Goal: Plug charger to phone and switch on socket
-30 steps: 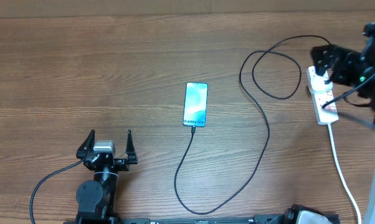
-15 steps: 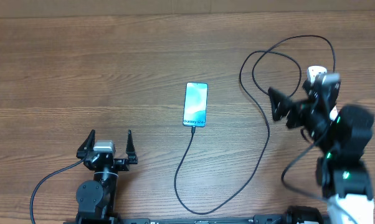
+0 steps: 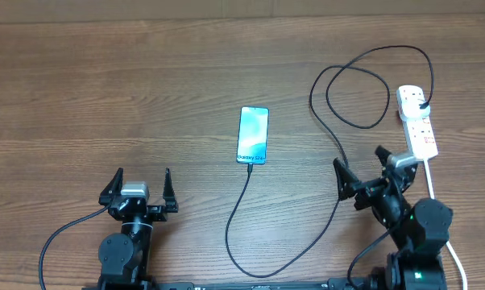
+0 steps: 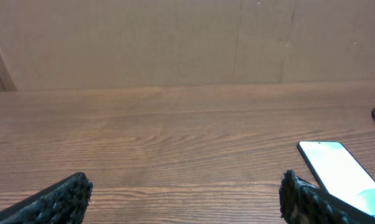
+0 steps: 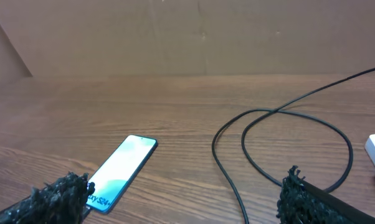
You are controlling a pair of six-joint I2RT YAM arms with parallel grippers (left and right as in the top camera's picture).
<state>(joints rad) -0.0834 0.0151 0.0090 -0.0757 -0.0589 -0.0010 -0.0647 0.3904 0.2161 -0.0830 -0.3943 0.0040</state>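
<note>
Over on the right, big change: the right tool (image 3: 359,163) has come away from the power strip (image 3: 416,122), where it was parked a second ago. It now sits well above the tabletop (image 3: 105,80) near its base, jaws spread wide, nothing in them. The strip lies ahead of that tool and off to its right, well apart. The phone (image 3: 253,134) lies ahead and to its left, screen lit.

The left tool (image 3: 143,176) hasn't budged. It's wide open too, and empty, with the phone ahead and to its right. The charger cable (image 3: 230,232) runs up to the phone's edge nearest the tools, and its black plug (image 3: 420,103) sits in a white charger at the strip's far end.

My read: a retreat like that suggests the switch press is done and the job is wrapping up. Can't confirm it, though. The red switch marks are too small to read as on or off, and the tip's seat in the phone port is too fine to see. The right wrist view catches only a corner of the strip at its edge. In the left wrist view the phone is partly cut off behind a finger (image 4: 306,199).
</note>
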